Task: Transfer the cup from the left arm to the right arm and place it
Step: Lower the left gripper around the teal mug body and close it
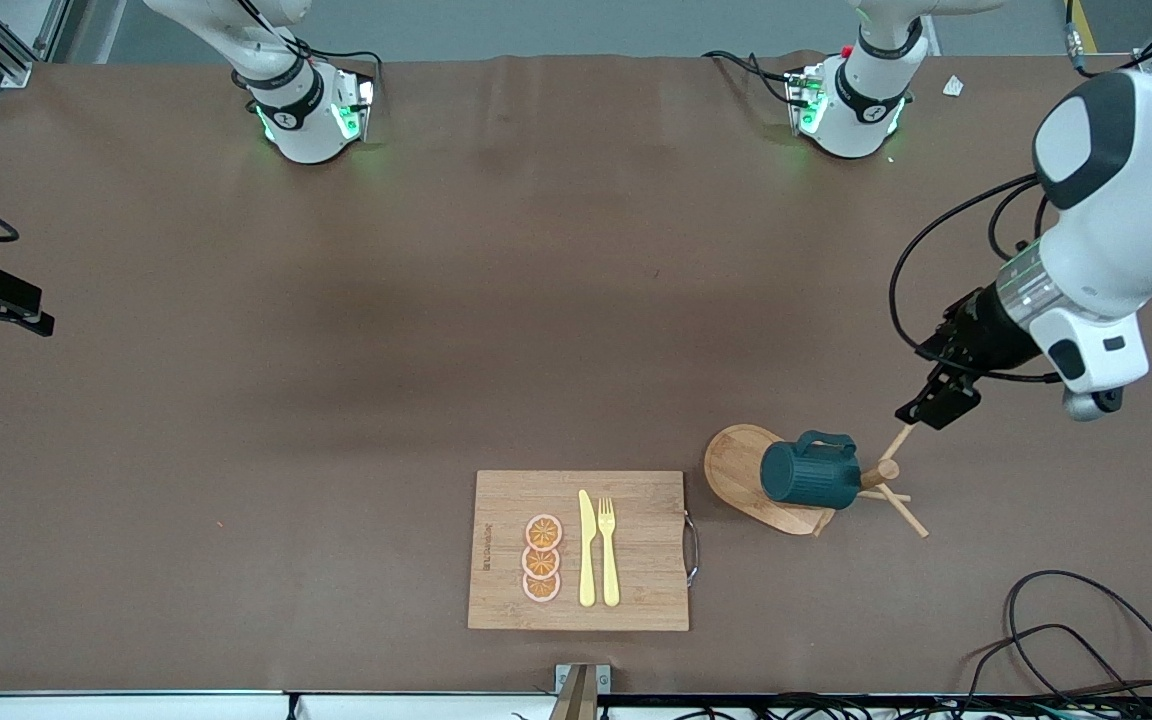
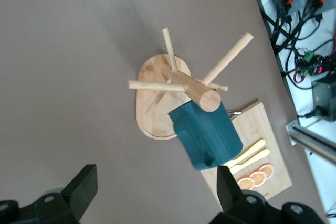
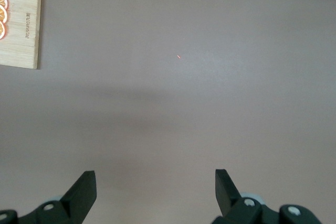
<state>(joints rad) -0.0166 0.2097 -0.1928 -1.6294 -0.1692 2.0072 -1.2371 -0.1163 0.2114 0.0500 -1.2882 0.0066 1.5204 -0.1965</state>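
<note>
The cup (image 1: pixel 808 475) is a dark teal ribbed mug. It hangs tilted on a peg of a wooden mug tree (image 1: pixel 736 462), toward the left arm's end of the table. In the left wrist view the cup (image 2: pixel 207 137) sits just under the tree's thick post (image 2: pixel 195 91). My left gripper (image 1: pixel 924 408) is open and empty in the air, over the table beside the tree's pegs; in its own view the left gripper (image 2: pixel 155 179) has the cup beside one finger. My right gripper (image 3: pixel 155 182) is open and empty over bare table toward the right arm's end.
A bamboo cutting board (image 1: pixel 636 590) lies beside the mug tree, near the front edge. It carries a yellow knife (image 1: pixel 586 548), a yellow fork (image 1: pixel 608 550) and three orange slices (image 1: pixel 542 558). Loose black cables (image 1: pixel 1086 640) lie at the corner by the left arm's end.
</note>
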